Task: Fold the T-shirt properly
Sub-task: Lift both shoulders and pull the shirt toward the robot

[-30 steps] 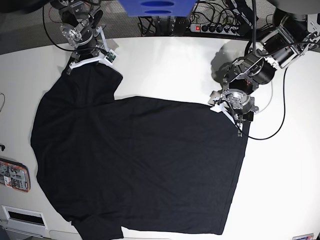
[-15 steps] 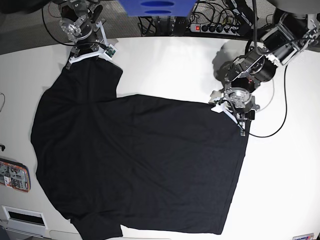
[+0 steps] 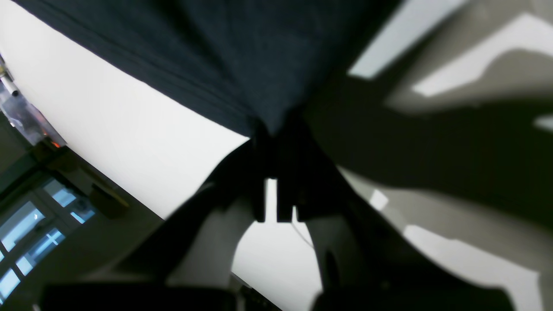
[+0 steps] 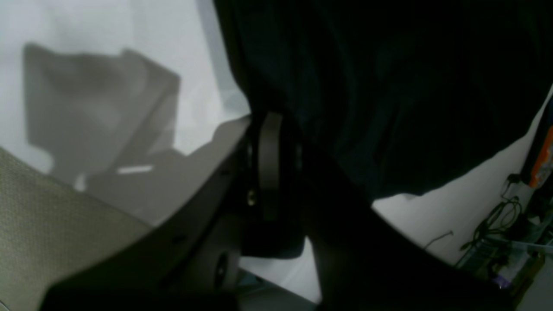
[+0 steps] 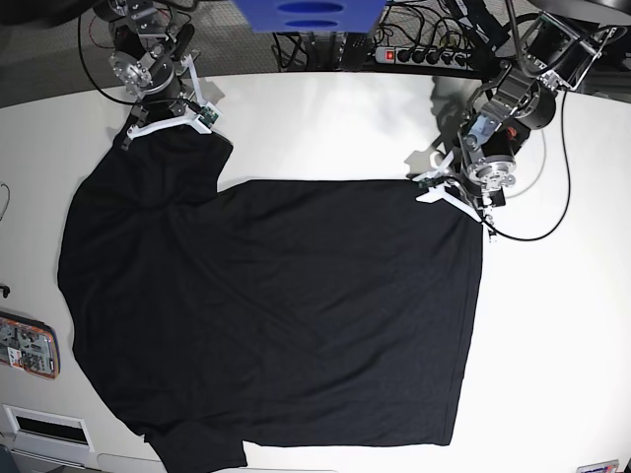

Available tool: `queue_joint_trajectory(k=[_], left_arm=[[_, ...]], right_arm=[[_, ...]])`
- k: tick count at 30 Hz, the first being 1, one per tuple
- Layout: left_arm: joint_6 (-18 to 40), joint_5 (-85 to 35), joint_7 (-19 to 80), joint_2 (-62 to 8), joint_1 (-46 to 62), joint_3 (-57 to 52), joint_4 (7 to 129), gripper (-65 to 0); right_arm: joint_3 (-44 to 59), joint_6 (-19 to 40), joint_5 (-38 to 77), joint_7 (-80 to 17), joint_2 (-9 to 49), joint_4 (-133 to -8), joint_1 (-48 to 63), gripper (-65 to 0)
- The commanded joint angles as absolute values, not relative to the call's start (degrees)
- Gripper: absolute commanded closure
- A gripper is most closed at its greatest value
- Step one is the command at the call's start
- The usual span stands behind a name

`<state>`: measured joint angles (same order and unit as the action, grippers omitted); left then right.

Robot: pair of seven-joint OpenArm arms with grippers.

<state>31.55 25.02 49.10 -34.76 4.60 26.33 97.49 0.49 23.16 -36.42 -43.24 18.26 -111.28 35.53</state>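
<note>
the black t-shirt (image 5: 266,315) lies spread flat on the white table (image 5: 562,335), filling most of the base view from about 9 o'clock across the centre to 4 o'clock. its bottom edge runs along the table's near rim at 6 o'clock, and one sleeve (image 5: 192,448) pokes out at 7 o'clock. a second sleeve or shoulder part reaches up toward 11 o'clock.

the right gripper (image 5: 166,120) sits at 11 o'clock in the base view, closed tight on the upper corner of the t-shirt (image 4: 389,86); in the right wrist view the dark cloth hangs straight off the pinched fingers (image 4: 270,155), though that view is dim and the exact fold of cloth in the jaws is hard to make out. the left gripper (image 5: 455,192) is at 2 o'clock in the base view, also clamped narrow on the shirt's far right corner; the left wrist view shows the hem (image 3: 181,82) gathered to a point between the dark fingertips (image 3: 276,172).

the cloth between the two grippers looks pulled fairly taut along its top edge.

behind the table at 12 o'clock lie a power strip (image 5: 424,55) with cables and a blue object (image 5: 308,14). at 8 o'clock, at the table's left rim, lies a small orange-edged device (image 5: 28,347).
</note>
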Motion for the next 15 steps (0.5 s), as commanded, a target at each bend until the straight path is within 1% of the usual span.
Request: queue_joint_trajectory(k=[1, 5, 12, 15], left_arm=[[31.16, 25.36, 49.45, -35.30, 4.00, 25.45, 98.24, 0.0], [31.16, 25.36, 49.36, -35.30, 3.74, 24.22, 98.24, 0.0], [31.16, 25.36, 49.36, -35.21, 3.56, 24.22, 98.15, 0.0], [31.16, 25.36, 49.36, -35.21, 3.56, 24.13, 98.33, 0.0]], right_arm=[[1.36, 22.81, -36.79, -42.42, 18.77, -112.75, 35.56, 0.0], [4.44, 22.81, -36.35, -40.22, 18.77, -112.84, 35.03, 0.0], [11.65, 22.99, -26.68, -39.96, 18.77, -112.92, 32.04, 0.0], [13.05, 23.08, -25.89, -40.04, 18.77, -112.84, 30.64, 0.0]])
